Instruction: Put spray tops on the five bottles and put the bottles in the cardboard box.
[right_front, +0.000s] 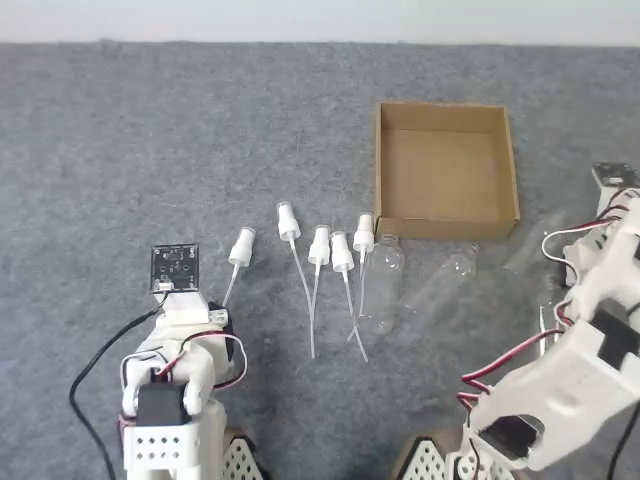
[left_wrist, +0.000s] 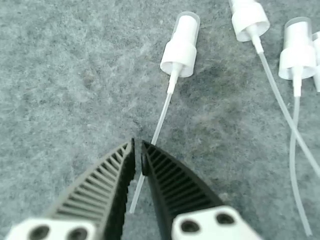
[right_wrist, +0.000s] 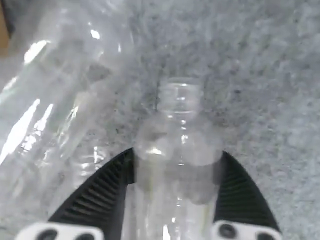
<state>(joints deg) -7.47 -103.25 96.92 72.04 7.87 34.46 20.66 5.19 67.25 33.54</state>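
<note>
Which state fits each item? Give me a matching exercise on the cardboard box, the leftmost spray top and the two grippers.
Items:
1. cardboard box
2. leftmost spray top
3. left gripper
4. right gripper

States:
a. closed around a clear bottle
b. empty
c. lying loose on the carpet
d. shut, a dip tube at its tips

Pairs: 1-b, 2-c, 3-d, 4-a

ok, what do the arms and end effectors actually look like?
The left arm and right arm are white plastic with black motors and looping red, black and white cables. The left end effector and right end effector have black ribbed wedge fingers on white bases with screw holes.
</note>
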